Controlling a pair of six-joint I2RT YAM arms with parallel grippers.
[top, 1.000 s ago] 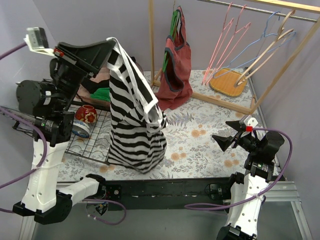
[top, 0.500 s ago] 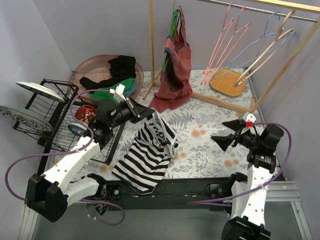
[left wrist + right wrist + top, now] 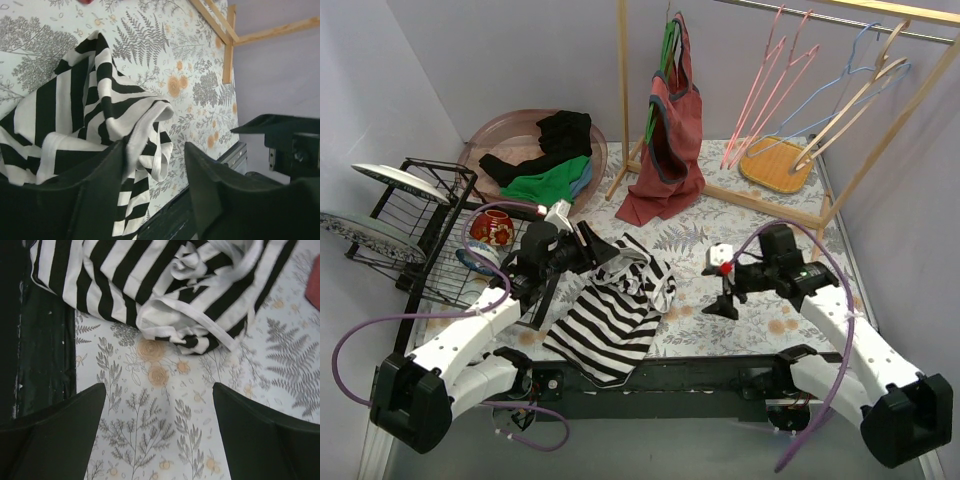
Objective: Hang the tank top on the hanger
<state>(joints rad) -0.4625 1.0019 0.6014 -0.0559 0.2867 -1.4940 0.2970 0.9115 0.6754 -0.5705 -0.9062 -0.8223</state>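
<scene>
The black-and-white striped tank top (image 3: 615, 310) lies crumpled on the floral cloth, its lower part hanging over the black front edge. My left gripper (image 3: 592, 245) sits low at the tank top's (image 3: 75, 100) upper left end. Its jaws are open, and a white strap loop rests against the left finger (image 3: 100, 185). My right gripper (image 3: 718, 292) hovers open just right of the tank top (image 3: 150, 275), with only floral cloth between its fingers (image 3: 260, 430). The pink hanger (image 3: 767, 85) hangs on the rail at the back right, among other pink ones.
A wire rack (image 3: 440, 250) with plates and a red bowl stands at the left. A pink basin (image 3: 490, 135) holds black and green garments. A red tank top (image 3: 670, 130) hangs on the wooden frame. Blue and wooden hangers (image 3: 860, 70) share the rail above a yellow mat (image 3: 775, 160).
My left arm came down from high up and the tank top dropped into a heap. The left jaws then opened off the strap. My right arm swung left towards the tank top.
</scene>
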